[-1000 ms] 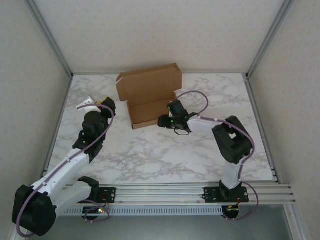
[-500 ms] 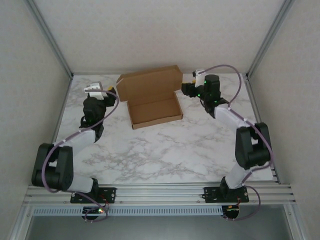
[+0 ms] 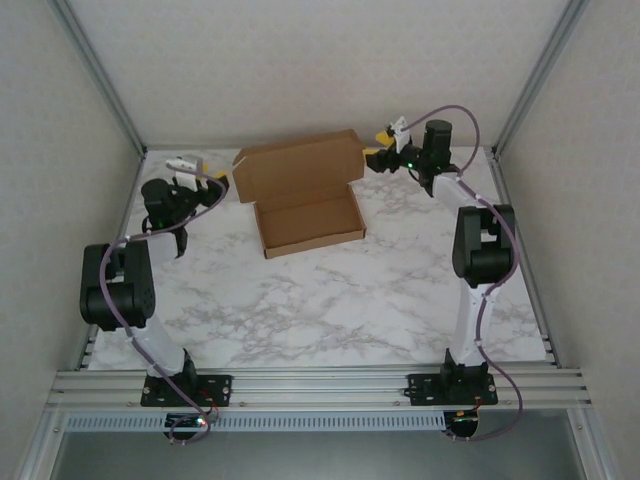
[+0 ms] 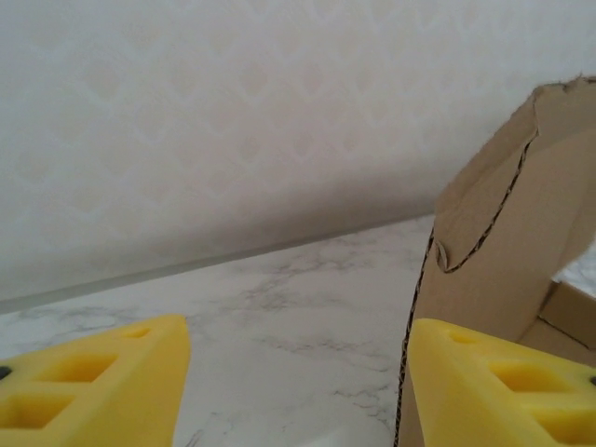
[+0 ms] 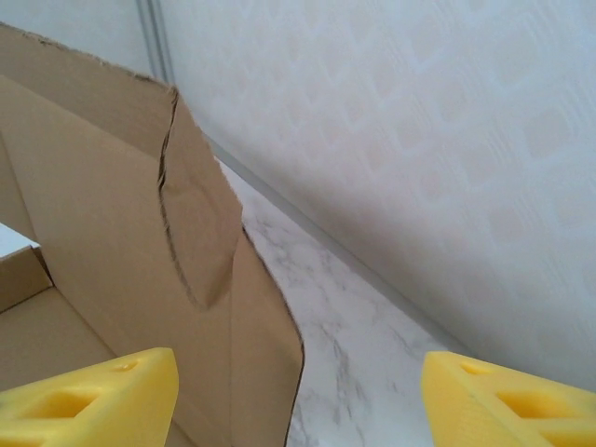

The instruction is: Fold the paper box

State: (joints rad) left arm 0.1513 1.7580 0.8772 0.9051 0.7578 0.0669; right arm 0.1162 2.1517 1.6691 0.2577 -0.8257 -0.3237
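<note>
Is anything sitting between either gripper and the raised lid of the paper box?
Nothing visible does. The left gripper and the right gripper flank the upright lid of the paper box, jaws open. Only bare marble table lies between each one and the lid's side flaps.

The top view looks down from above and behind the arm bases (image 3: 190, 388), from far, over the whole marble surface (image 3: 330, 300) up to the back wall (image 3: 320, 70). The left wrist view sits low and close, beside the left edge of the paper box (image 4: 494, 251). The right wrist view is very near its right edge. All three share box, surface and wall.
</note>
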